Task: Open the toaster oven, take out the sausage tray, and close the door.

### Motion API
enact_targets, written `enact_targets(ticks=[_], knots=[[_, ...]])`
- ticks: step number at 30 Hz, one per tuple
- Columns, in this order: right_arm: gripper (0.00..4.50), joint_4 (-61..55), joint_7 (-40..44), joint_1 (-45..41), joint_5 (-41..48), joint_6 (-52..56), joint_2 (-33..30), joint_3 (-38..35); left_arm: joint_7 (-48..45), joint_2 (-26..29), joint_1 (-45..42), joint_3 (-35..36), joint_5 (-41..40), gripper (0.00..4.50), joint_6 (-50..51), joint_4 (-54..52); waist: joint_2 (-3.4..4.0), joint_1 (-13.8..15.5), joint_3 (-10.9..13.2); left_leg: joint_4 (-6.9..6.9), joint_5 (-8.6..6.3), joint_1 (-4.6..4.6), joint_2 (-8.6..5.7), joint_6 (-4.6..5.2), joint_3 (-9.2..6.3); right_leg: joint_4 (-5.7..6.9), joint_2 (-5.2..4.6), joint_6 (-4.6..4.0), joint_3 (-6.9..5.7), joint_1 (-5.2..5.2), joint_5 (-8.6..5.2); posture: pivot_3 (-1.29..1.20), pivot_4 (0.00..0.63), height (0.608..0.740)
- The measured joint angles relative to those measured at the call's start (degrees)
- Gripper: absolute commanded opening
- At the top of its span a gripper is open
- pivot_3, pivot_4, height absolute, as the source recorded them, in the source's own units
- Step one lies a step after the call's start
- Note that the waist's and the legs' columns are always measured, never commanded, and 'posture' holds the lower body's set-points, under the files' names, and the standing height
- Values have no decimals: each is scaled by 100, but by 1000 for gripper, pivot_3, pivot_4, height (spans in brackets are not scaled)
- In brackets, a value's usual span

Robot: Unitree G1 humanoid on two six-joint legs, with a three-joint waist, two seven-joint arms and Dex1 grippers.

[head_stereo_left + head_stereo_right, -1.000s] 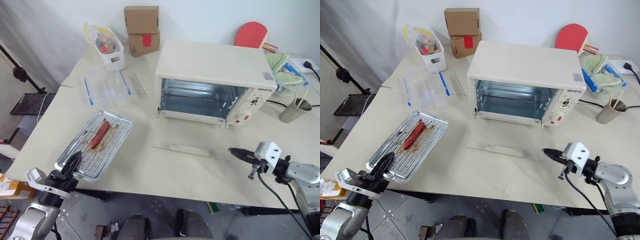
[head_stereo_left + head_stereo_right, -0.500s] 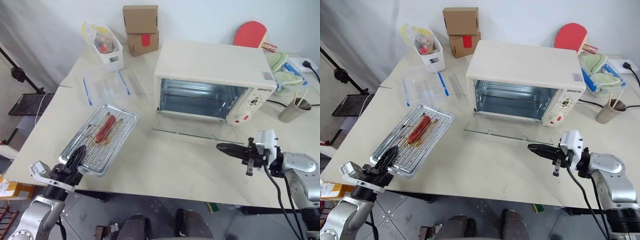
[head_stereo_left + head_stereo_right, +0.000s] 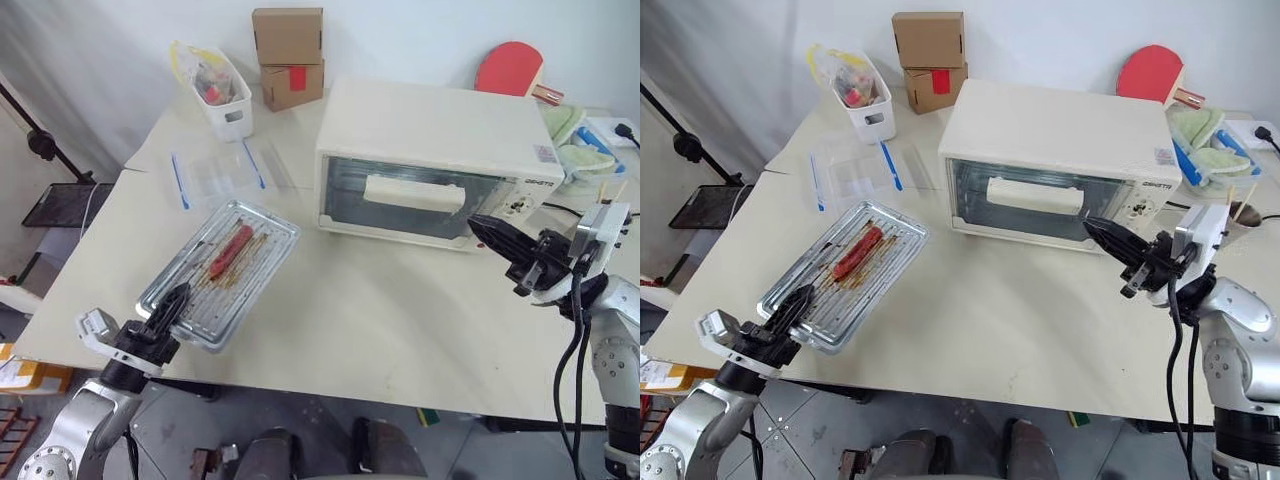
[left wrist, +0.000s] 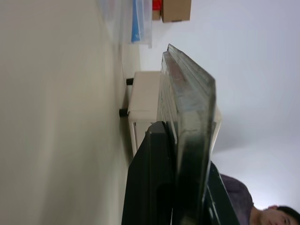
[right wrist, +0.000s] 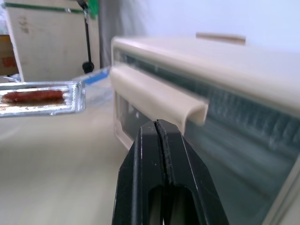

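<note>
The cream-white oven [image 3: 432, 160] sat at the table's rear right, its glass door [image 3: 405, 197] shut upright with the bar handle [image 3: 414, 193] across the upper front. The silver tray [image 3: 220, 273] with one red sausage [image 3: 231, 250] was held tilted above the table's front-left area by the left gripper.

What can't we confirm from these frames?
- Door latch: the door looks up against the toaster oven, but the right gripper covers its lower right corner in the head views, and the right wrist view is blurred there.
- Right gripper contact with the door: not resolvable.
- Left gripper bite on the tray: the left wrist view sees the tray edge-on, hiding the sausage.
- Knob settings: too small.
</note>
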Motion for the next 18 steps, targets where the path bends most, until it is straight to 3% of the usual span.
enact_targets(ticks=[2,7,8,13,14,18], knots=[[555,-53,204,184,22,-31,-81,-103,-5,200,-19,-191,0,0,146,124,4,9,0,0,0,0,0,10,0,0,1,0,0,0,0,0,150,740],[2224,-232,1074,1184,-391,-714,-367,-465,-164,1050,-183,-858,2,0,713,478,10,34,1,-4,-3,0,-1,11,-9,-21,4,0,0,14,0,0,150,740],[2697,-232,1325,1517,-578,-999,-380,-565,-238,1272,-430,-1127,3,0,862,725,14,52,2,-3,-8,2,-4,1,-14,-24,4,2,-1,24,1,0,150,740],[4246,-518,1672,2501,-742,-1345,-376,-1021,-267,1586,-1684,-2145,76,0,1170,1728,33,44,5,-1,-7,9,-13,-9,-12,-30,2,24,5,38,13,0,150,740],[4477,-613,1680,2698,-735,-1344,-372,-1131,-288,1598,-1980,-2370,156,0,1240,1929,32,49,5,-1,-5,11,-13,-12,-12,-30,2,26,5,38,14,0,150,740],[4477,-902,1769,3427,-712,-1383,-304,-1564,-587,1559,-2763,-3001,672,0,1590,2475,35,31,4,-4,-5,14,-14,-16,-10,-27,7,28,5,36,15,0,150,740]])
